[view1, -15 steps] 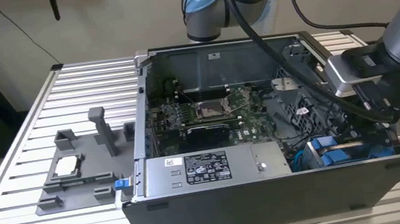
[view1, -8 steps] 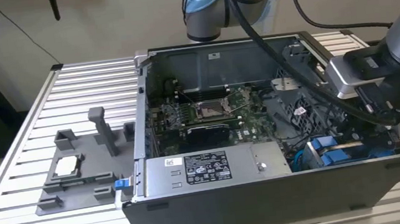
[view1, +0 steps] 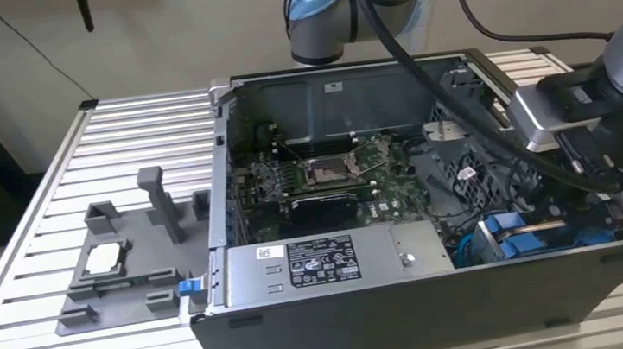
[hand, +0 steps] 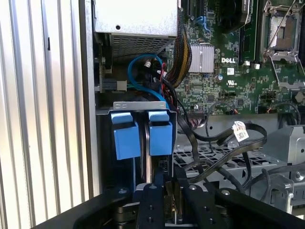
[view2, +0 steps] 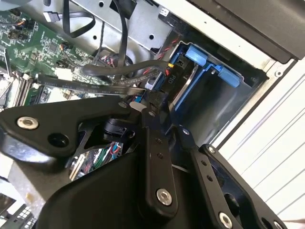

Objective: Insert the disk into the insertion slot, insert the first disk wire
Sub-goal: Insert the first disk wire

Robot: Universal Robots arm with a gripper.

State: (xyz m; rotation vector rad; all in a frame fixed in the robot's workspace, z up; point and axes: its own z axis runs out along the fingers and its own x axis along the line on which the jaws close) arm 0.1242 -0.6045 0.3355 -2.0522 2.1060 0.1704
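A robotics lab or test workshop is suggested by an opened computer case (view1: 412, 242) set on a slatted aluminium table (view1: 31, 256) beside a grey fixture tray (view1: 125, 276).

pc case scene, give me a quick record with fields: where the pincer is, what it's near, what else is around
pincer position: pincer low inside the open computer case, at the corner on the exterior view's right
nearest thing: insertion slot with bright blue clips, just ahead of the pincer in the first wrist view
cabling: black flat cables looping beside the bay
power supply: silver labelled box along the case's near wall
motherboard: green board mid-case
outside case: grey fixture on the slatted table
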